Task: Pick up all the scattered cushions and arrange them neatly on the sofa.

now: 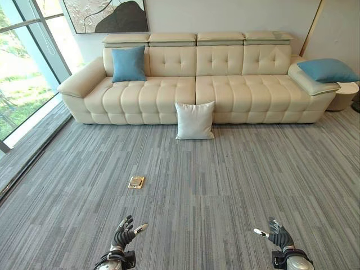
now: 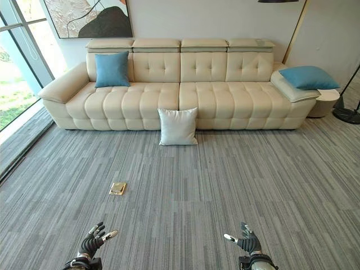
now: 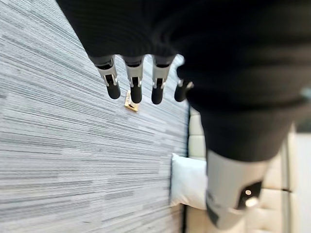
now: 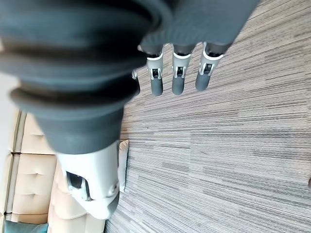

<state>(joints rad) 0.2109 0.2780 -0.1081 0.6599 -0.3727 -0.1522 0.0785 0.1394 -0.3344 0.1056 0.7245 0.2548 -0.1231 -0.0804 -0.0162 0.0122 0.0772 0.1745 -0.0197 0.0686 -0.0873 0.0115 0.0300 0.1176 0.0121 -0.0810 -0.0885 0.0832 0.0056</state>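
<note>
A white cushion [image 1: 194, 120] stands on the grey carpet, leaning against the front of the cream sofa [image 1: 169, 93] near its middle; it also appears in the left wrist view as the white cushion [image 3: 188, 182]. One blue cushion [image 1: 129, 63] stands upright against the sofa's left backrest. Another blue cushion [image 1: 327, 70] lies on the sofa's right armrest. My left hand [image 1: 125, 232] and right hand [image 1: 277, 233] hover high over the carpet near me, far from the sofa, both open with relaxed fingers and holding nothing.
A small brass floor box [image 1: 136, 181] is set in the carpet ahead of my left hand. A tall window [image 1: 22, 73] runs along the left. A round side table [image 1: 344, 94] stands by the sofa's right end, with a lamp base [image 2: 349, 115] beside it.
</note>
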